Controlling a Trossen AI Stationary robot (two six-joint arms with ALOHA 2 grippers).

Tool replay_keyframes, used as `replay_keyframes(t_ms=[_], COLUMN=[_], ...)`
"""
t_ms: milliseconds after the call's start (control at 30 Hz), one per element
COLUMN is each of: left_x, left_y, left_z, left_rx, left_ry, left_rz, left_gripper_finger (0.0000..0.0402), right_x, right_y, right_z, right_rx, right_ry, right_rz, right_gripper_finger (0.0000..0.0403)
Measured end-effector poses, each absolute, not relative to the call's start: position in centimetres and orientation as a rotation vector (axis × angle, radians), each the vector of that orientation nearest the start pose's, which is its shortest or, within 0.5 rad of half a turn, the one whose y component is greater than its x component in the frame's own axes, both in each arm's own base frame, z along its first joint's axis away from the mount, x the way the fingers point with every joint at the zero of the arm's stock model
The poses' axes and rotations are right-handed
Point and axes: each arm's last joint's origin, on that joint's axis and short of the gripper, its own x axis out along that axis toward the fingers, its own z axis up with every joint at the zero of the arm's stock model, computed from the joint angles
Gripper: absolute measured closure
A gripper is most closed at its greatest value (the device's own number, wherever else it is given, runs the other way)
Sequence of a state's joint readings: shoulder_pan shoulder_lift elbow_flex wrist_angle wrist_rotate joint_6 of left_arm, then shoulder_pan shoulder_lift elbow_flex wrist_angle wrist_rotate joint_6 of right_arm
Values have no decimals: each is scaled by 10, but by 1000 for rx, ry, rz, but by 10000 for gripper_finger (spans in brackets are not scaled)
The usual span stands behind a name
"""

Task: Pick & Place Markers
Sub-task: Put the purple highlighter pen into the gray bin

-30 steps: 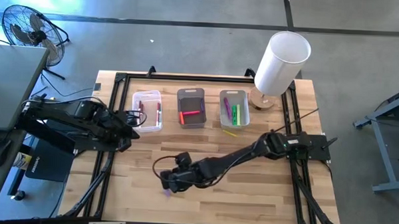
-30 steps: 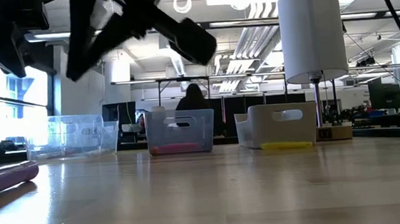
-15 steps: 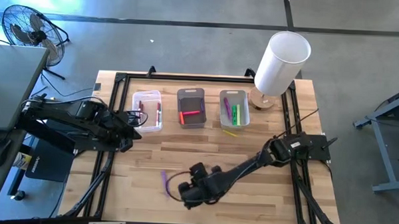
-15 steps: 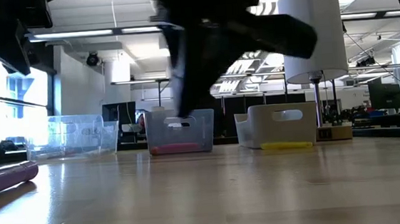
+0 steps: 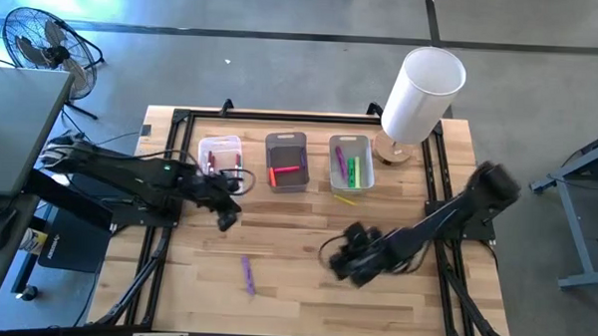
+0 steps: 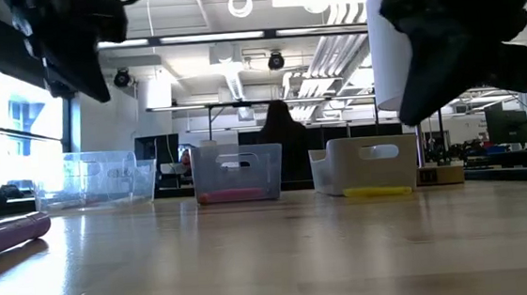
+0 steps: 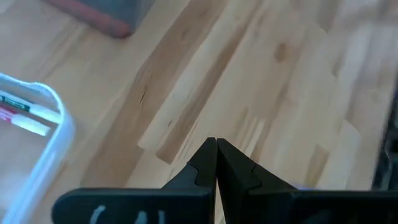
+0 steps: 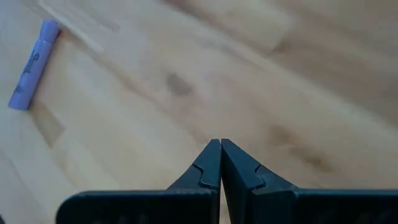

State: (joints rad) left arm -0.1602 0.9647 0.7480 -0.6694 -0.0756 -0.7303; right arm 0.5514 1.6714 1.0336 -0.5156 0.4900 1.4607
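Fingers pressed together and empty on both sides, I see: left gripper (image 5: 226,219) hangs near the clear bin (image 5: 220,165), right gripper (image 5: 337,266) well apart from the purple marker (image 5: 247,275).

Grey concrete floor (image 5: 235,11), fan (image 5: 39,41) (far left).

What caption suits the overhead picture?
Purple marker lies loose on table between two shut claws, left and right.
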Motion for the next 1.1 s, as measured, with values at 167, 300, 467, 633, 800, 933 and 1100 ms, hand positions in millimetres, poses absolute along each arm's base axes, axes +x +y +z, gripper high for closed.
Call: replay_keyframes(t_ms=[167,300,467,633,800,933,1100], left_x=[211,223,229,230,235,240,245], left_y=[-47,-72,-111,-139,-151,-158,-163], left_z=[252,254,255,243,221,208,199], left_rx=[-697,-811,-903,-972,-1027,-1055,-1093], left_ry=[935,949,865,787,873,963,1033], left_rz=[446,636,752,841,913,926,909], left_gripper_finger=[401,401,401,401,395,383,355], right_x=[235,210,188,176,173,172,172], right_y=[121,103,91,85,84,84,84], right_z=[195,198,192,183,179,177,177], right_rx=[705,671,657,643,609,587,579], right_ry=[743,737,743,792,824,834,838], right_rz=[-587,-547,-523,-493,-473,-467,-462], right_gripper_finger=[403,403,403,403,403,403,403])
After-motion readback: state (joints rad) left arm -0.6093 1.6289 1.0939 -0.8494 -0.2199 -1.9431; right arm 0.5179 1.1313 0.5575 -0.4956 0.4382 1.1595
